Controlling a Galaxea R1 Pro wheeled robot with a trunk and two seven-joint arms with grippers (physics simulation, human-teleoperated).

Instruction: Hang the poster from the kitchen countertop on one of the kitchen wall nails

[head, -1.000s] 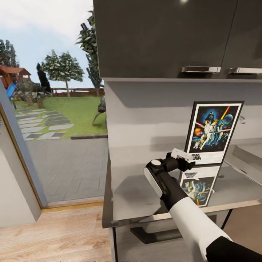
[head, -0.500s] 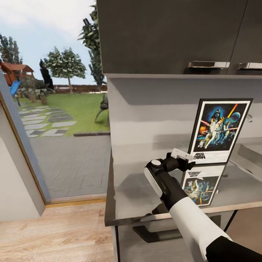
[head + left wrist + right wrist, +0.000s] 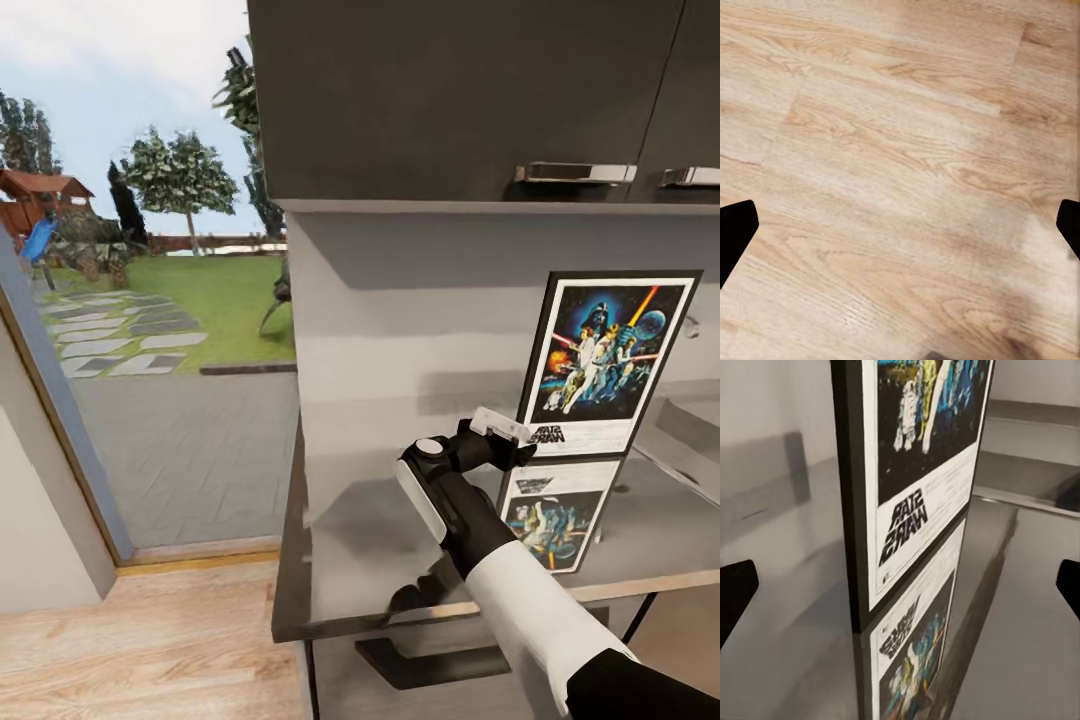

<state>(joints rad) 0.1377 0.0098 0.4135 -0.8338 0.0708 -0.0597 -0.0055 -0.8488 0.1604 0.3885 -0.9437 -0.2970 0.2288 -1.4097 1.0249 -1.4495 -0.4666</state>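
Observation:
The poster (image 3: pixel 612 363), black-framed with a white border and a STAR WARS title, stands upright on the glossy grey countertop (image 3: pixel 370 520) against the pale wall, mirrored in the slab. My right gripper (image 3: pixel 508 440) is open at the poster's lower left corner. In the right wrist view the poster's edge (image 3: pixel 859 510) stands between the widely spread fingertips (image 3: pixel 736 592), touching neither. My left gripper (image 3: pixel 900 225) is open over bare wooden floor (image 3: pixel 900 135). No wall nail is clear to see.
Dark upper cabinets with bar handles (image 3: pixel 574 172) hang over the counter. An inset sink (image 3: pixel 690 425) lies right of the poster. A wide glass opening onto a garden (image 3: pixel 150 300) fills the left. The counter's left end (image 3: pixel 285 560) is near my arm.
The whole view has shifted slightly, so the camera moved. My right gripper stays open at the poster's lower left corner, and the poster still stands on the counter.

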